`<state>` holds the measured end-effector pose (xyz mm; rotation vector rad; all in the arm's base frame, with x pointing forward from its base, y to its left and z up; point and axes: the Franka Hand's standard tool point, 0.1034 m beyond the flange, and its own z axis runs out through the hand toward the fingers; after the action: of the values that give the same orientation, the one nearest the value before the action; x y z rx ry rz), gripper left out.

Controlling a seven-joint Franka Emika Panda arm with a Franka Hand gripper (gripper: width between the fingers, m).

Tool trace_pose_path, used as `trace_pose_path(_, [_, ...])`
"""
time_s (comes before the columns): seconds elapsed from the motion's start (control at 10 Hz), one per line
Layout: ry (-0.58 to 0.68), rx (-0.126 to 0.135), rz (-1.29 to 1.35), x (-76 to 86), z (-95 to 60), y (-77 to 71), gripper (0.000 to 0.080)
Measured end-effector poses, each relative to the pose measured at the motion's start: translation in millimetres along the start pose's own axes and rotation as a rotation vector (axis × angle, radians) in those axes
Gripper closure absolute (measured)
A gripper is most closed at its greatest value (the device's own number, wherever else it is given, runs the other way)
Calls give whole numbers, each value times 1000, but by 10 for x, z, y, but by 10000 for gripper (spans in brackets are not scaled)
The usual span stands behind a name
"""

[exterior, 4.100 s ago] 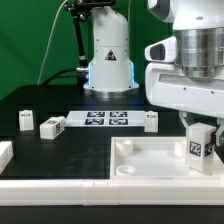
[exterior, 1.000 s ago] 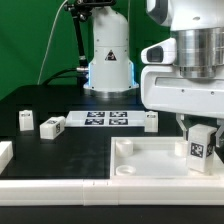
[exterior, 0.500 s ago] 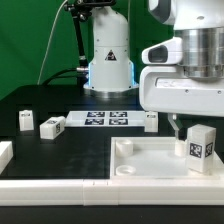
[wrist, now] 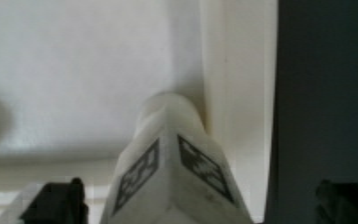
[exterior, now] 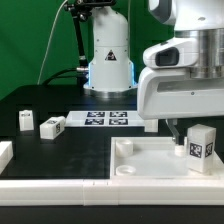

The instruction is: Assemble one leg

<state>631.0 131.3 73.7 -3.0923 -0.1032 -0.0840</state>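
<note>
The leg (exterior: 200,147), a small white block with marker tags, stands upright in the near right corner of the large white tray-like piece (exterior: 145,168) in the exterior view. My gripper (exterior: 192,123) hangs just above it, open, with one finger (exterior: 172,129) showing beside the leg. In the wrist view the leg (wrist: 172,160) rises between the two dark fingertips (wrist: 55,203), which stand wide apart and clear of it. The gripper (wrist: 197,206) holds nothing.
Three more legs lie on the black table: two at the exterior view's left (exterior: 25,120) (exterior: 52,126) and one near the middle (exterior: 151,120). The marker board (exterior: 105,118) lies at the back. A white piece (exterior: 5,152) sits at the left edge.
The gripper has opened and let go of the leg. The leg now stands free in the tray's corner.
</note>
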Motion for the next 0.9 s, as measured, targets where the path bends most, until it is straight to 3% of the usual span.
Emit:
trace_pose_path(0.2, [6,-28,-203,18,-17,-23,151])
trace_pose_path(0.6, [2,-28,-440,24,-14,50,151])
trace_pose_path(0.9, [2,-29,-439,26,-15,56,509])
